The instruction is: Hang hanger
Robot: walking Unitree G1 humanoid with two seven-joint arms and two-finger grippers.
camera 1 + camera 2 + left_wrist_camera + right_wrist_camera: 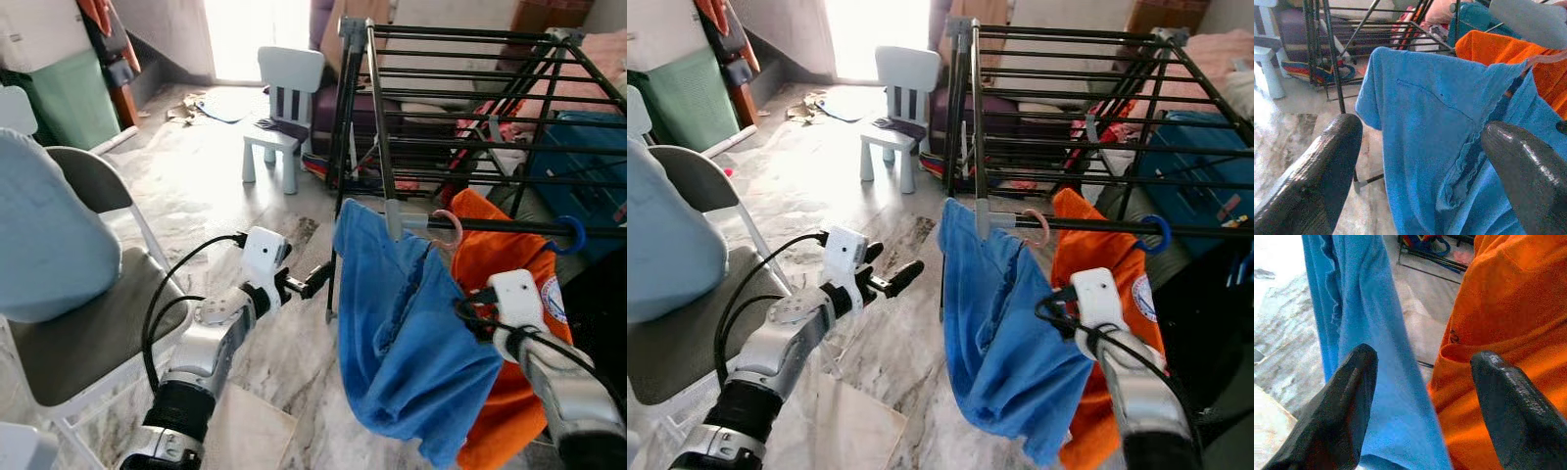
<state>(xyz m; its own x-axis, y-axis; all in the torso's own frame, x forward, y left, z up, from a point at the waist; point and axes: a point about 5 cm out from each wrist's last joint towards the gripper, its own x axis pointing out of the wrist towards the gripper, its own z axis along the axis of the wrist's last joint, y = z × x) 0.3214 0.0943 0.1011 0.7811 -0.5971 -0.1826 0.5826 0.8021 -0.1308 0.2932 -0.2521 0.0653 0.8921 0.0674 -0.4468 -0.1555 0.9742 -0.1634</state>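
My left arm reaches forward across the lower centre of the frame, elbow bent, wrist level, and my left pincer (315, 281) points toward the blue shirt (397, 323), its two black fingers (1317, 181) spread wide with nothing between them, stopping just short of the cloth. The shirt hangs on a pink hanger (450, 228) whose hook sits over the front rail of a black drying rack (460, 108) in the upper right of the frame. Just to the right of it an orange shirt (500, 294) hangs from the same rail on a blue hanger (572, 235), the two garments touching.

My right arm rises from the lower right corner, forearm angled up and inward, its white wrist housing standing in front of the seam where blue meets orange. My right pincer (1422, 396) faces both garments at close range, fingers held apart and empty; the blue shirt lies before one finger, the orange before the other.

A grey folding chair (93, 323) stands at the left edge with a pale blue cushion standing on its seat. A small white child's chair (282, 113) stands on the marble floor (211, 186) at the upper centre, near a bright doorway.
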